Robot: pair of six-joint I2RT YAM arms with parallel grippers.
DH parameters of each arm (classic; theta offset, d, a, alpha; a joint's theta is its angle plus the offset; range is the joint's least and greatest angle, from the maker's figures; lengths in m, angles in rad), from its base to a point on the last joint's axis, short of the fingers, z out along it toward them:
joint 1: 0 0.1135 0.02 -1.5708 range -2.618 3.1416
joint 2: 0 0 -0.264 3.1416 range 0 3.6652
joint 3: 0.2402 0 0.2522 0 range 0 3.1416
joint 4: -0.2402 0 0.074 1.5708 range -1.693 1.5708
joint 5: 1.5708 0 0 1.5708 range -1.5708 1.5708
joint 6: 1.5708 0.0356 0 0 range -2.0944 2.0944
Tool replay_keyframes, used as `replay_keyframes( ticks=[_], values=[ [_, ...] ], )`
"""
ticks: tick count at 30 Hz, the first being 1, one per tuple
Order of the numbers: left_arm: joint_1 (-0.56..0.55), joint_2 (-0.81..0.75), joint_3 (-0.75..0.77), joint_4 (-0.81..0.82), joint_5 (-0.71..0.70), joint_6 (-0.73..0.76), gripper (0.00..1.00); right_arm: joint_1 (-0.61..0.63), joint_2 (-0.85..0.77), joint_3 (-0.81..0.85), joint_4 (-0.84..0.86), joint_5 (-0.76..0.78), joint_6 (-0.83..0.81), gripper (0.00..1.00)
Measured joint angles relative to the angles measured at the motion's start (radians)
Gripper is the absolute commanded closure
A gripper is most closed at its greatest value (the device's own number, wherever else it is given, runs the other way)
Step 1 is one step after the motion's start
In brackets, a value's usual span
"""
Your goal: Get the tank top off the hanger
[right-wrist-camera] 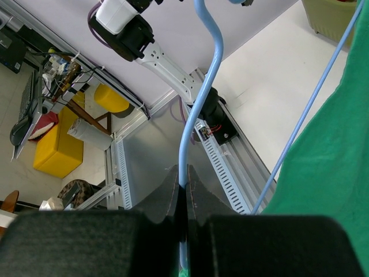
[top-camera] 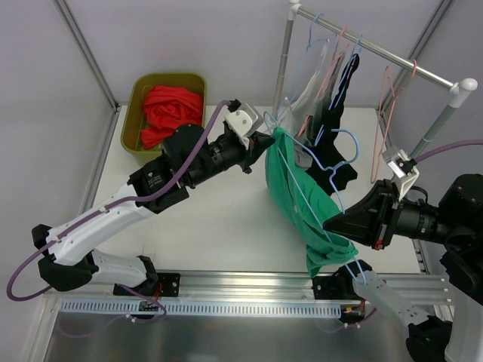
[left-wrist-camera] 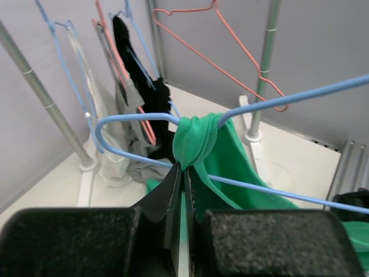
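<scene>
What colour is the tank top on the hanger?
Green; the tank top shows best in the top external view.

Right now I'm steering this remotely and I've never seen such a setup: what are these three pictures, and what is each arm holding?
Two robot arms are bolted at the table's near edge. The overhead picture looks down from behind them; the other two come from cameras on each wrist. The left pincer is shut on a bunched strap of the green top. The right pincer is shut on the blue hanger that carries the top. On the table stand a rack with more hangers and clothes, and a bin holding red cloth.
</scene>
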Motion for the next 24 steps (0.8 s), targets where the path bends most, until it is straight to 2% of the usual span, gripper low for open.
replay_keyframes(
  ticks=[4,10,15,20,22,24],
  values=[
    [0.0,0.0,0.007,0.0,-0.109,-0.008,1.0,0.0,-0.004,-0.036,0.01,-0.001,-0.016,1.0],
    [0.02,-0.01,0.014,0.002,-0.41,-0.064,1.0,0.0,-0.021,-0.134,0.021,-0.034,-0.056,1.0],
    [0.135,-0.063,-0.008,-0.003,-0.571,-0.134,1.0,0.031,-0.016,-0.194,0.029,-0.119,-0.097,1.0],
    [0.239,-0.154,-0.067,-0.029,-0.553,-0.2,1.0,0.042,-0.048,-0.195,0.151,-0.183,-0.086,1.0],
    [0.239,-0.198,-0.108,-0.04,-0.479,-0.216,1.0,0.043,-0.071,-0.198,0.221,-0.185,-0.066,1.0],
    [0.239,-0.249,-0.159,-0.042,-0.343,-0.235,1.0,0.044,-0.092,-0.219,0.306,-0.184,-0.045,1.0]
  ],
)
